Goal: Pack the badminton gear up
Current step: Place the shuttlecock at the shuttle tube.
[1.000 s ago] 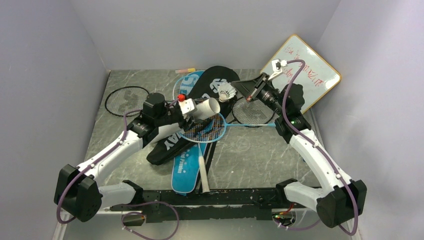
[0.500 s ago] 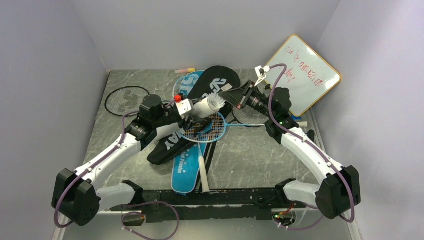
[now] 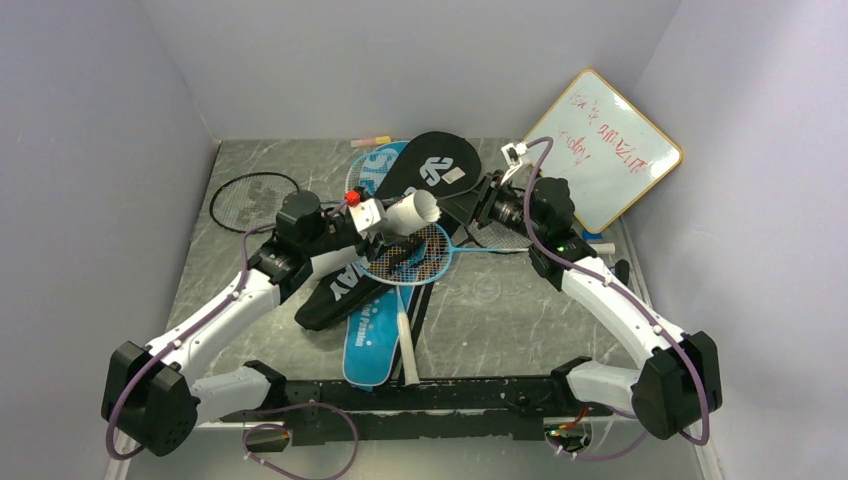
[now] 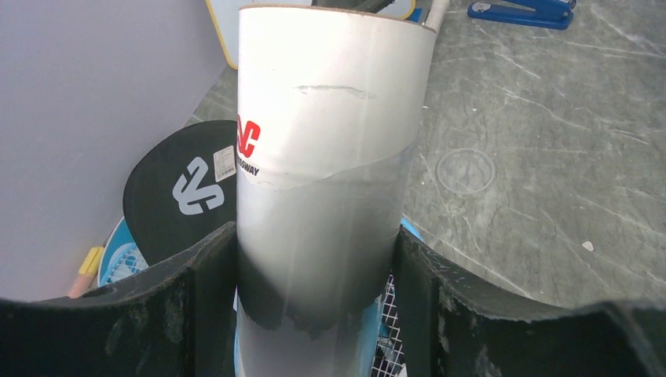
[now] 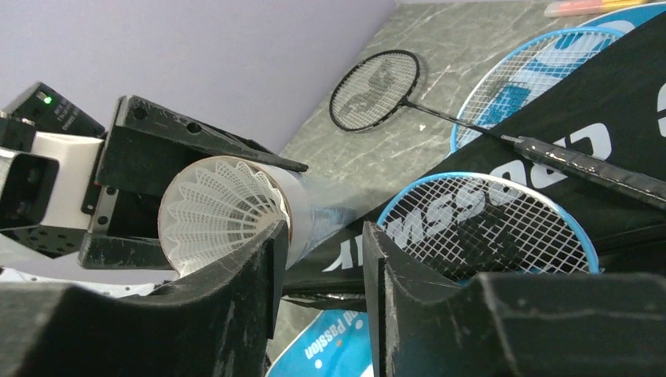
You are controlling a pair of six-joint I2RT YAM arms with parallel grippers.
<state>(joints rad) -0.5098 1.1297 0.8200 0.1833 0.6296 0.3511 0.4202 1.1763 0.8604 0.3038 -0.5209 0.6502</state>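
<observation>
Left hand (image 4: 314,298): clamped on the white tube (image 4: 330,126), one finger pressed to each side of its lower part. The tube is held off the surface and tilted, its open mouth toward the right arm.
Shuttlecock (image 5: 220,208): sits in the tube mouth, feather skirt facing out, about level with the rim.
Right hand (image 5: 318,263): fingers narrowly apart with nothing between them. The tips are just beside the tube rim; contact cannot be told.
Black bag (image 3: 440,165): lies flat, running diagonally from the far middle under the tube and across the blue bag (image 3: 372,340).
Light-blue racket (image 3: 408,262): head rests on the bags, directly below the left hand.
Black racket (image 3: 255,200): head on the far-left surface, near the left wall, apart from the pile.
Whiteboard (image 3: 612,150): leans in the far-right corner, close behind the right wrist.
Open room: bare surface (image 3: 510,310) at near right, between the bags and the right arm. A narrower strip lies left of the pile.
</observation>
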